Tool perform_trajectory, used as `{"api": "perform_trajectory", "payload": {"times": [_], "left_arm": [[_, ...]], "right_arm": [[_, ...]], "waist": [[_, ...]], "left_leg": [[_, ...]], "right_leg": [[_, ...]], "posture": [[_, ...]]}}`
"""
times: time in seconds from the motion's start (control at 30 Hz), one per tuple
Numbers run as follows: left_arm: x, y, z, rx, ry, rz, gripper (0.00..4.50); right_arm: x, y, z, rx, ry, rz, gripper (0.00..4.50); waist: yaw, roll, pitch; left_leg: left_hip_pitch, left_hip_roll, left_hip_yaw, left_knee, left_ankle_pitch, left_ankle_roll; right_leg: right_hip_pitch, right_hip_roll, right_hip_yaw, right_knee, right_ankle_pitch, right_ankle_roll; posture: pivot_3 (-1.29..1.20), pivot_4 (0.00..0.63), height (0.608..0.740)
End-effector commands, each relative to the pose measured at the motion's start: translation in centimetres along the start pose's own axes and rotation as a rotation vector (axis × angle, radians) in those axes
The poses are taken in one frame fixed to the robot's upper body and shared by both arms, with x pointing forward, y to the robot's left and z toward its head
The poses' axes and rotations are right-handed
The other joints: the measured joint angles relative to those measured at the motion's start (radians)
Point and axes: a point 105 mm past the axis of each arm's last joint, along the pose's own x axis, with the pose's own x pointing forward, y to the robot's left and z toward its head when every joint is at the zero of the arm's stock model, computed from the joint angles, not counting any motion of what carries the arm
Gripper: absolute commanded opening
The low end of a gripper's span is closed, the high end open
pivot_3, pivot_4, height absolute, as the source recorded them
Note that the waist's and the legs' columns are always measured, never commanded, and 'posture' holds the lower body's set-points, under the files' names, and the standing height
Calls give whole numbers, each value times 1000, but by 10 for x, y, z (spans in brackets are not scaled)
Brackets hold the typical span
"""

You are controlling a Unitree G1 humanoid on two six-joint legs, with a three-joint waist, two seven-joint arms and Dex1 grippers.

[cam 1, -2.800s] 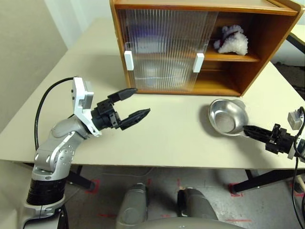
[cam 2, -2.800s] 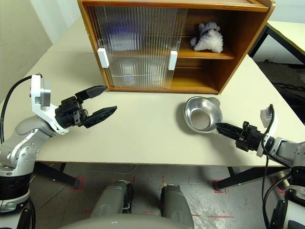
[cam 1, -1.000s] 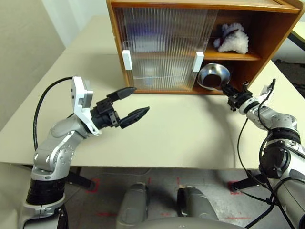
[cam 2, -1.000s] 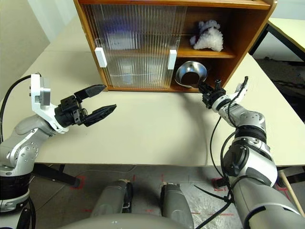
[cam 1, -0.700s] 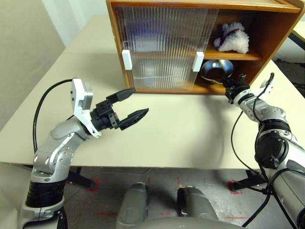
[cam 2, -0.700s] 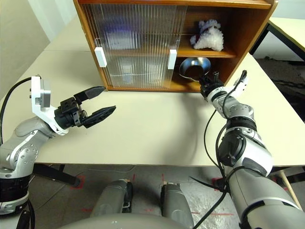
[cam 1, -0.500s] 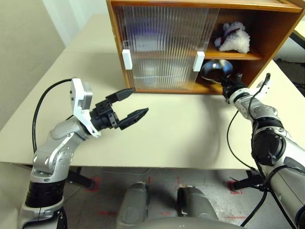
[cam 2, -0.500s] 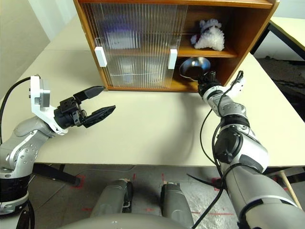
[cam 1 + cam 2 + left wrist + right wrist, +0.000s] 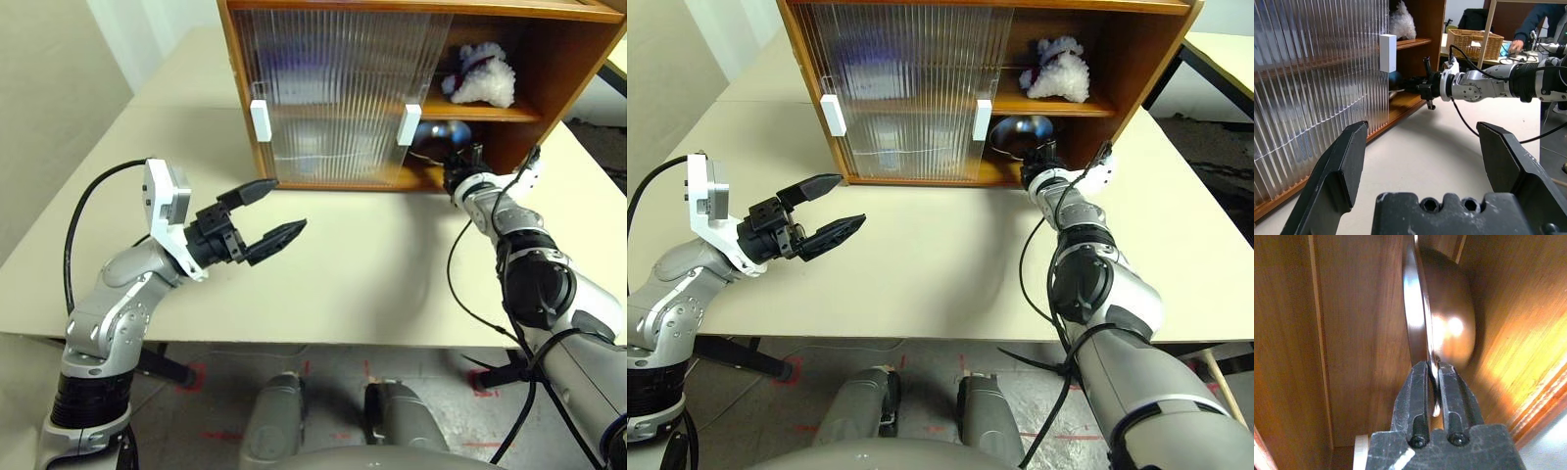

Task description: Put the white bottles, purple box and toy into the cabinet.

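The toy (image 9: 480,76) sits on the top shelf in the open right half of the cabinet (image 9: 233,88). On the lower shelf stands a metal bowl (image 9: 1019,132), upright. My right gripper (image 9: 1432,366) reaches in level, and its fingers are shut on the bowl's rim (image 9: 1422,308). My left gripper (image 9: 291,206) hangs open over the table in front of the doors, holding nothing. Behind the ribbed doors a purple blur (image 9: 294,73) shows on the top shelf and a pale blur (image 9: 323,152) on the lower one. The purple box and white bottles cannot be made out.
Two white handles (image 9: 263,122) (image 9: 409,124) sit on the sliding doors, which cover the cabinet's left part. The beige table (image 9: 353,264) stretches between my arms. Farther right, the left wrist view has a wicker basket (image 9: 1469,43) and a person's sleeve (image 9: 1533,22).
My right gripper carried the metal bowl off the table into the cabinet's lower shelf and has pushed it deeper inside over the last second. The left arm stayed still.
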Motion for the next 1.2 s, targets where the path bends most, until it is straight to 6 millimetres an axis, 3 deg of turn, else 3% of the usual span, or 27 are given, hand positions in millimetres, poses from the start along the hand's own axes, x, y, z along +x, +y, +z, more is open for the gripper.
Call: {"api": "perform_trajectory", "payload": {"times": [0.03,0.27,0.3,0.53,0.7,0.83,0.93,1.07,1.2], "left_arm": [[0,-3,0,0,9,-8,4500],[0,-2,-2,0,7,-8,4500],[0,-2,-2,1,6,-8,4500],[0,0,-3,2,4,-10,4500],[-1,1,-3,1,6,-14,4500],[-2,2,-4,1,7,-17,4500],[-2,3,-5,1,7,-18,4500],[-2,4,-5,1,6,-19,4500],[-2,5,-4,5,10,-19,4500]], "right_arm": [[2,6,0,-7,-3,4,1702],[0,5,3,-201,28,31,4297],[-1,4,5,-228,31,28,4460],[-17,-22,15,-556,113,-20,4460],[-41,-36,31,-813,189,-47,4460],[-63,-35,37,-1004,271,-16,4460],[-79,-17,26,-1092,345,138,4460],[-95,-8,-2,-1071,441,323,3534],[-104,13,-42,-1052,509,530,1975]], "waist": [[0,0,0],[0,1,0],[0,1,0],[2,1,0],[5,1,0],[3,1,0],[0,2,1],[-11,2,1],[-9,2,1]], "left_leg": [[0,0,0,0,0,0],[0,0,0,0,0,0],[0,0,0,0,0,0],[-1,0,-1,0,0,0],[-1,0,-1,0,0,0],[-1,0,0,0,0,-1],[-1,0,0,1,0,-1],[1,1,0,1,0,-1],[1,1,0,1,0,-1]], "right_leg": [[0,0,0,0,0,0],[0,0,0,0,0,-2],[0,0,0,0,0,-1],[0,-1,-1,0,-1,0],[0,-1,-1,0,-1,-2],[0,-2,-1,0,-3,-3],[-1,-2,-1,0,-4,-1],[0,0,0,1,-3,0],[0,0,-1,2,-3,0]], "posture": [[255,62,740],[240,62,740],[239,61,740],[225,61,740],[213,61,740],[205,60,740],[203,60,740],[198,55,740],[202,50,740]]}}
